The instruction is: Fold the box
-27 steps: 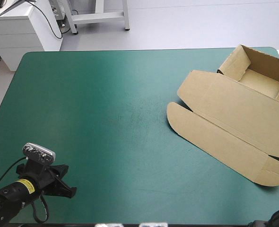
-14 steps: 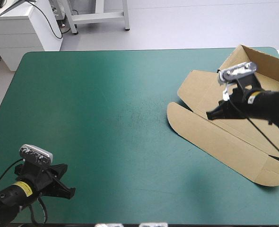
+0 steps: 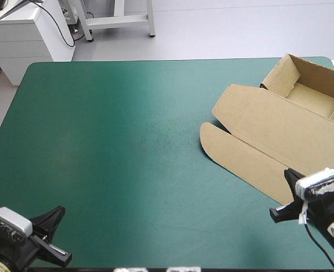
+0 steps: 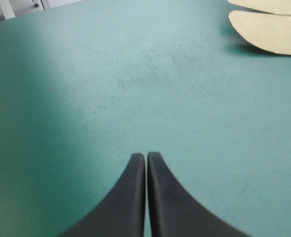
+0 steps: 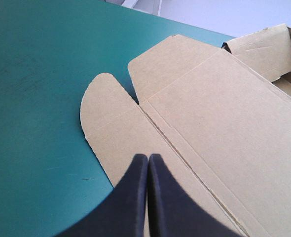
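Left wrist view: left gripper (image 4: 146, 157) pressed together into one arch, pinching nothing, well above bare teal-green cover (image 4: 76, 108) by the table's front-left corner. Well ahead of it, one rounded flap (image 4: 269, 32) of the brown box (image 4: 264, 4). High view: box on the table's right side, tray end (image 3: 311, 96) with walls up at the far-right corner, lid (image 3: 291, 136) flat toward the front. Right gripper (image 5: 148, 157) likewise pressed together, tips over the lid's front strip near the rounded flap; touching or not, cannot tell.
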Tool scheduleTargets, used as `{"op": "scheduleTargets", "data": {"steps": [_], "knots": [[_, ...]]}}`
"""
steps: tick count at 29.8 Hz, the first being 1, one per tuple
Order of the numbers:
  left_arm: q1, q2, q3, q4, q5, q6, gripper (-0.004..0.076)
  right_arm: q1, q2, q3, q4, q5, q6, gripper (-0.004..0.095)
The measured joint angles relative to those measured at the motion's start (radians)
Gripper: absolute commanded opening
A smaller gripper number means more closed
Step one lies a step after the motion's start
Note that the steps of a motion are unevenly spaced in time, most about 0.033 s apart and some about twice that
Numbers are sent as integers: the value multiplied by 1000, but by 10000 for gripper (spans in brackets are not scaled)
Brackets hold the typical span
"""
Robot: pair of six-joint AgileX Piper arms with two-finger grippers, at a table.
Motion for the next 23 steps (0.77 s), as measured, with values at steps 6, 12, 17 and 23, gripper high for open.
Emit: {"op": "scheduleTargets", "data": {"steps": [6,12,17,23], "knots": [[0,-117,50,-4,23,18,-8,0,-215,164,-9,-53,3,-16],[0,-140,53,-12,30,18,-8,0,-384,263,-9,-46,3,-16],[0,-140,57,-12,27,18,-8,0,-422,269,-38,-46,45,-16],[0,-140,60,-12,26,18,-8,0,-423,272,-58,-29,95,-16]]}}
